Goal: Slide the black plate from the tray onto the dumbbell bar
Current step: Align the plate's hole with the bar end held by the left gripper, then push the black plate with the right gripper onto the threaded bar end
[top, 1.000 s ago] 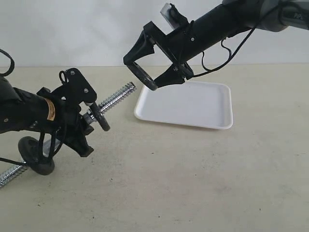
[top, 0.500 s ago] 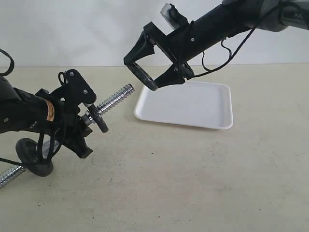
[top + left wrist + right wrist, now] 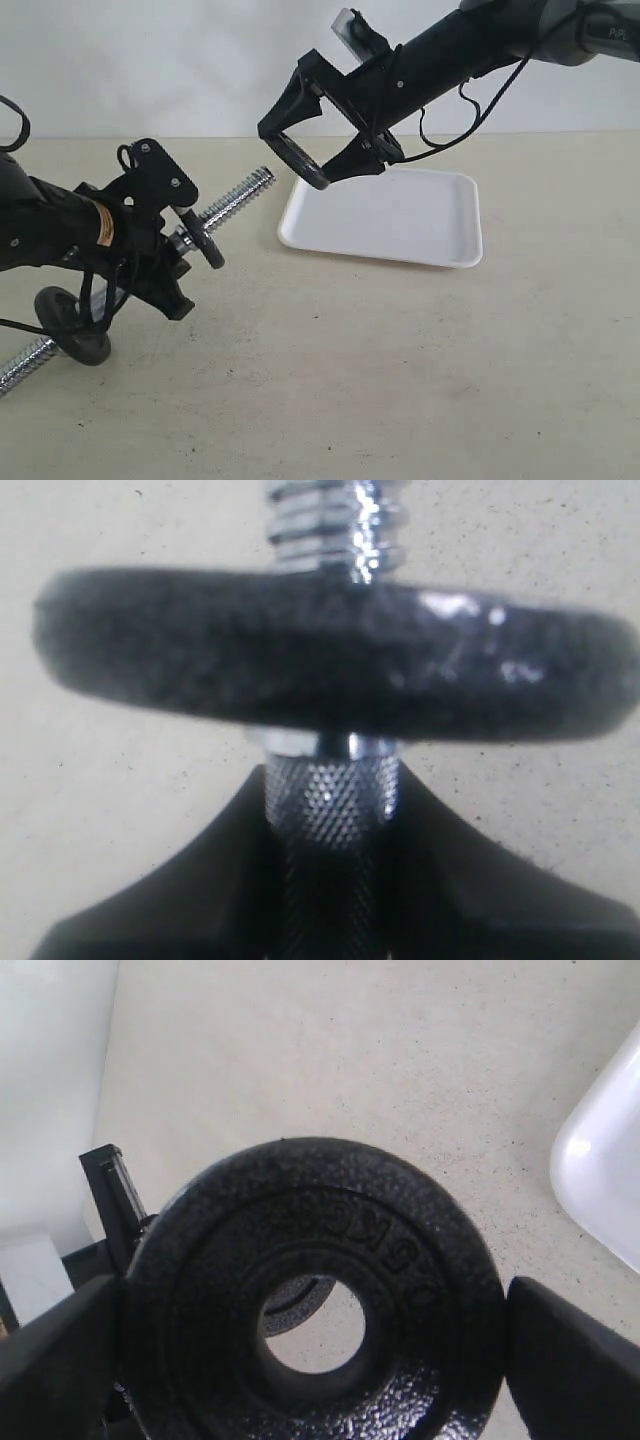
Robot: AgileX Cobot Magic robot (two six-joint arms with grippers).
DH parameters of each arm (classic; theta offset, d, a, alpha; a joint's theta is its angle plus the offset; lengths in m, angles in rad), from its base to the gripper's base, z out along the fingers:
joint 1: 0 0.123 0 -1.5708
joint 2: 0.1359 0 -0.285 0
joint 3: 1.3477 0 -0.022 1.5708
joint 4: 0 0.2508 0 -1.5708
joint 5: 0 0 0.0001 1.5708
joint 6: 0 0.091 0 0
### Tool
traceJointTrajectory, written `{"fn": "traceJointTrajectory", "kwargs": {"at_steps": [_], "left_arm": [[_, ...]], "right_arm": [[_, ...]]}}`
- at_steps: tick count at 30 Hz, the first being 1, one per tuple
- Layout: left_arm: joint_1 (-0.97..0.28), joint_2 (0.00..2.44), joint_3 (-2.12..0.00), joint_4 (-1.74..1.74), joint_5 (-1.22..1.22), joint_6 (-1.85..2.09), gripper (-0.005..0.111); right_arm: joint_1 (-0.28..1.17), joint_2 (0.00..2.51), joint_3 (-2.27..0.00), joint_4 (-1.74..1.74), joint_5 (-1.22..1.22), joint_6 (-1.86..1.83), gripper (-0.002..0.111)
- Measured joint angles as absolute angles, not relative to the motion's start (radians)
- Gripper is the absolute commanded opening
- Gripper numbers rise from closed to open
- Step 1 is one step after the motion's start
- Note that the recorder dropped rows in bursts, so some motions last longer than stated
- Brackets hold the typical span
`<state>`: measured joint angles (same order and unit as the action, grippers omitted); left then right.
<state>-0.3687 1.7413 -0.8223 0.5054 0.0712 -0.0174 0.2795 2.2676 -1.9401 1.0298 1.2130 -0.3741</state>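
**Bar tip holding nearly still while the plate is waiting in the air**

Over the last second the left gripper [image 3: 178, 248] is staying nearly still, holding the dumbbell bar [image 3: 235, 200]. Its jaws are clamping the bar's knurled middle, as the left wrist view shows. The bar's free threaded end is pointing up and to the right. One other disc [image 3: 207, 245] is already sitting on the bar just beside that gripper. A second disc [image 3: 75, 322] is riding the bar's near left end.

The right gripper [image 3: 297, 152] is barely shifting in that time. Its jaws are standing wide but clamping the black plate [image 3: 305, 165] by its rim, one finger on each side. The plate is hanging clear above the tray's left edge, well off the table, with a gap to the bar tip.

In the right wrist view, part of the mounted disc is showing through the plate's centre hole. That suggests the hole is roughly facing the bar, though not yet centred on it. The pick-up looks finished and the two arms appear to be lining up. Threading is still to come, and an off-axis approach could jam the hole on the coarse threads.
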Motion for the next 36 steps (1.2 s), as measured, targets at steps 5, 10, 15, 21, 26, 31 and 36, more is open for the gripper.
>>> {"fn": "traceJointTrajectory", "kwargs": {"at_steps": [5,10,15,21,26,31,36], "left_arm": [[-0.369,1.741,-0.835,0.498,0.076,-0.029,0.004],[-0.369,1.741,-0.835,0.49,0.076,-0.033,0.004],[-0.369,1.741,-0.836,0.48,0.076,-0.033,0.004],[-0.369,1.741,-0.836,0.478,0.076,-0.033,0.004],[-0.369,1.741,-0.836,0.475,0.076,-0.033,0.004],[-0.369,1.741,-0.836,0.48,0.076,-0.037,0.004],[-0.369,1.741,-0.836,0.525,0.076,-0.074,0.004]], "right_arm": [[0.279,2.268,-1.94,1.03,1.213,-0.379,0.0],[0.279,2.268,-1.94,1.03,1.213,-0.379,0.0],[0.279,2.268,-1.94,1.03,1.213,-0.379,0.0],[0.279,2.268,-1.94,1.03,1.213,-0.383,0.0],[0.279,2.268,-1.94,1.03,1.192,-0.383,0.0],[0.279,2.268,-1.94,1.03,1.15,-0.389,0.0],[0.279,2.268,-1.94,1.03,1.136,-0.393,0.0]]}}
